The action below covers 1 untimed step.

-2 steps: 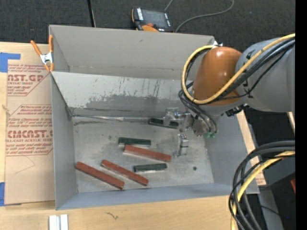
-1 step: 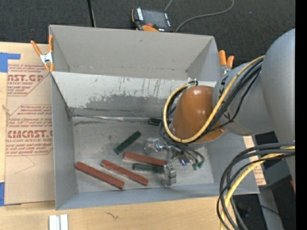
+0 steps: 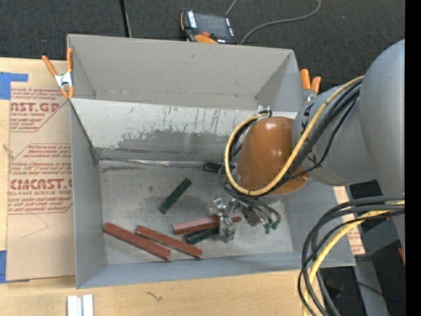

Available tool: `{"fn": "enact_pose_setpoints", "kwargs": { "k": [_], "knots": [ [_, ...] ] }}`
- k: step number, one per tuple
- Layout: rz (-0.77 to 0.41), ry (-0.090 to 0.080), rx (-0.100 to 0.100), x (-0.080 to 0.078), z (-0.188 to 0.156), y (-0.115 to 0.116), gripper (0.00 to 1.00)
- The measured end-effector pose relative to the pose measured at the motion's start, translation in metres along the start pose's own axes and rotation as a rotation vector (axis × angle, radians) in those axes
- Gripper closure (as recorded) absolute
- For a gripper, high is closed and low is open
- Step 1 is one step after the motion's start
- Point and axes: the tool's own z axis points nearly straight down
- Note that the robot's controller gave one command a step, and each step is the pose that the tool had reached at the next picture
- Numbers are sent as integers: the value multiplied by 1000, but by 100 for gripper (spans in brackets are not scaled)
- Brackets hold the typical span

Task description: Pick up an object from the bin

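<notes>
My gripper (image 3: 223, 218) is low in the bin's front right part, right at the right end of a short red-brown bar (image 3: 192, 226) that lies flat on the floor. A dark green bar (image 3: 196, 237) pokes out from under that red-brown bar, just left of the gripper. Small green cable ends hang to the gripper's right. Whether the red-brown bar is gripped is hidden by the gripper's metal parts.
Two longer red-brown bars (image 3: 135, 240) (image 3: 168, 241) lie along the front wall at left. A dark green bar (image 3: 175, 195) rests slanted mid-floor, and a small black piece (image 3: 212, 167) sits by the back slope. The arm's orange cover and cables hang over the right side.
</notes>
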Motion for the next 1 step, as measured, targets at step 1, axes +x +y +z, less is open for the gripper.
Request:
{"fn": "enact_pose_setpoints", "kwargs": {
  "k": [1],
  "knots": [
    [-81, -9, 3, 13, -159, 4, 100]
  ]
}}
